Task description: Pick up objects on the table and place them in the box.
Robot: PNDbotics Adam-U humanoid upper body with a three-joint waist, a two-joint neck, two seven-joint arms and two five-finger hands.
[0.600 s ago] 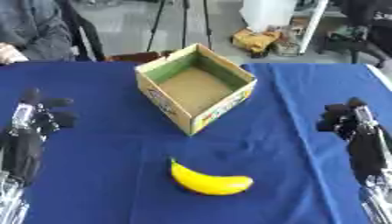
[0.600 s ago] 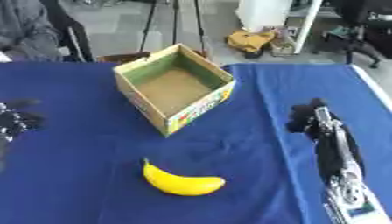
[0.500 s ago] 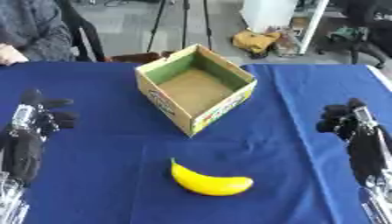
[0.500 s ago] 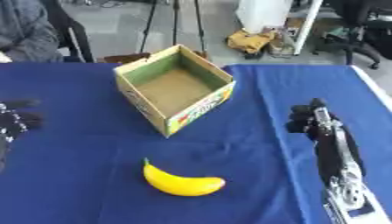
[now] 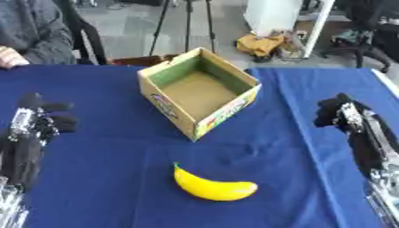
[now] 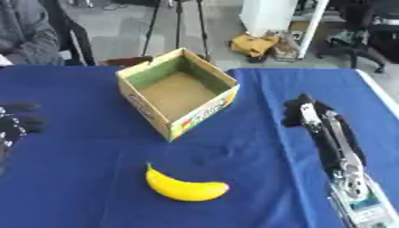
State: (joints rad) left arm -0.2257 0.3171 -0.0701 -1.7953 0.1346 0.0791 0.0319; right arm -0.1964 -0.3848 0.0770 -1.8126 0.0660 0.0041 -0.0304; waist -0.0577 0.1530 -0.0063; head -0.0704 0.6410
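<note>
A yellow banana (image 5: 213, 188) lies on the blue tablecloth, near the front and a little right of centre. Behind it stands an open cardboard box (image 5: 199, 91), tilted diagonally, with nothing inside. My left hand (image 5: 40, 120) hovers at the left edge of the table with its fingers stretched out and nothing in them. At the right side my right hand (image 5: 338, 113) is held curled and holding nothing. Both hands are well apart from the banana and the box.
The blue cloth (image 5: 117, 178) covers the whole table. A person sits at the far left edge with a hand (image 5: 9, 57) resting on the table. Tripod legs, chairs and a yellow bundle stand on the floor beyond.
</note>
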